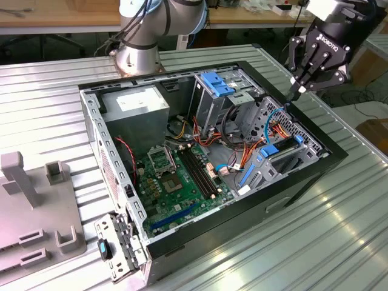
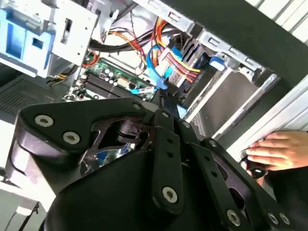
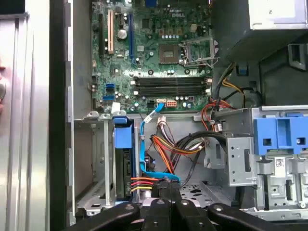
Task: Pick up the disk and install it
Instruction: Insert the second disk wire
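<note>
Gripper (image 1: 295,92) sits upper right of the exterior view, over the far right edge of the open computer case (image 1: 330,159). Fingers drawn together to a point, the end of the blue cable held between them, the orange/red wire bundle near.

In the first wrist view the fingertips (image 3: 169,188) meet at bottom centre, on the blue cable, right by the red/yellow wires, over the metal floor of the case.

Disk (image 3: 123,159) is already seated on edge in the drive cage (image 3: 94,159), lower left of the first wrist view; blue rail on top, dark body below, plug w/ red/yellow wires at its near end. In the exterior view the disk (image 1: 280,151) shows as a dark slab w/ blue ends, centre right, below the gripper and apart from it.

Motherboard (image 1: 182,176) lies mid-frame in the exterior view; blue bracket (image 1: 216,83) on the grey cage, top centre. A person's hand (image 2: 276,151) is at a dark object beside the case, right side of the second wrist view.
</note>
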Tool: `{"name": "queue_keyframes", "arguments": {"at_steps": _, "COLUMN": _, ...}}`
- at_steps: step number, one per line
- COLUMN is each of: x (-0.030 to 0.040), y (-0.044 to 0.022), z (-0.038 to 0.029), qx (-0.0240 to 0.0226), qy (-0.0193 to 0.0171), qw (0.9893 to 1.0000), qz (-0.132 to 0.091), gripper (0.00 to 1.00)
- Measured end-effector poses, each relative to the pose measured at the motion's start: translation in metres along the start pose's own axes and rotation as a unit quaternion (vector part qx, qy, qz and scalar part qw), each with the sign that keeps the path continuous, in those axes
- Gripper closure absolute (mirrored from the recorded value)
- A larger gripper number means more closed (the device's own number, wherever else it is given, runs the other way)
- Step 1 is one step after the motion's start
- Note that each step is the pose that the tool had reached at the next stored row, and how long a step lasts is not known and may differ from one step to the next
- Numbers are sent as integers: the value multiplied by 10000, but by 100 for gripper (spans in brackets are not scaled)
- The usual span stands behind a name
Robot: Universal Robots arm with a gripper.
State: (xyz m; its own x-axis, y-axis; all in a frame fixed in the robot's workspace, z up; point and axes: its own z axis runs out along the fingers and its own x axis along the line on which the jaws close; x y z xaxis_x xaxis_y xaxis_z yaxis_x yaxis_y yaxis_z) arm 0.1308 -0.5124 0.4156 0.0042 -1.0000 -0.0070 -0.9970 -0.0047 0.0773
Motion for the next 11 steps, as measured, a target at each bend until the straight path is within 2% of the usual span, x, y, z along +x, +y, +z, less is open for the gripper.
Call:
{"name": "queue_keyframes", "arguments": {"at_steps": 1, "x": -22, "y": -38, "z": 73, "qx": -1, "qy": 103, "qw": 9999, "qz": -78, "gripper": 89}}
{"name": "queue_keyframes", "arguments": {"at_steps": 2, "x": -81, "y": -75, "z": 127, "qx": -2, "qy": 256, "qw": 9997, "qz": -67, "gripper": 89}}
{"name": "queue_keyframes", "arguments": {"at_steps": 3, "x": -115, "y": -80, "z": 177, "qx": -1, "qy": 371, "qw": 9993, "qz": -58, "gripper": 64}}
{"name": "queue_keyframes", "arguments": {"at_steps": 4, "x": -142, "y": -81, "z": 196, "qx": 0, "qy": 409, "qw": 9991, "qz": -55, "gripper": 64}}
{"name": "queue_keyframes", "arguments": {"at_steps": 5, "x": -154, "y": -82, "z": 201, "qx": 3, "qy": 456, "qw": 9989, "qz": -51, "gripper": 64}}
{"name": "queue_keyframes", "arguments": {"at_steps": 6, "x": -157, "y": -82, "z": 207, "qx": 5, "qy": 482, "qw": 9988, "qz": -49, "gripper": 64}}
{"name": "queue_keyframes", "arguments": {"at_steps": 7, "x": -162, "y": -83, "z": 215, "qx": 8, "qy": 528, "qw": 9986, "qz": -46, "gripper": 65}}
{"name": "queue_keyframes", "arguments": {"at_steps": 8, "x": -166, "y": -84, "z": 226, "qx": 11, "qy": 608, "qw": 9981, "qz": -40, "gripper": 78}}
{"name": "queue_keyframes", "arguments": {"at_steps": 9, "x": -168, "y": -84, "z": 234, "qx": 12, "qy": 675, "qw": 9977, "qz": -34, "gripper": 84}}
{"name": "queue_keyframes", "arguments": {"at_steps": 10, "x": -167, "y": -85, "z": 241, "qx": 13, "qy": 707, "qw": 9975, "qz": -31, "gripper": 89}}
{"name": "queue_keyframes", "arguments": {"at_steps": 11, "x": -168, "y": -85, "z": 242, "qx": 19, "qy": 721, "qw": 9974, "qz": -30, "gripper": 89}}
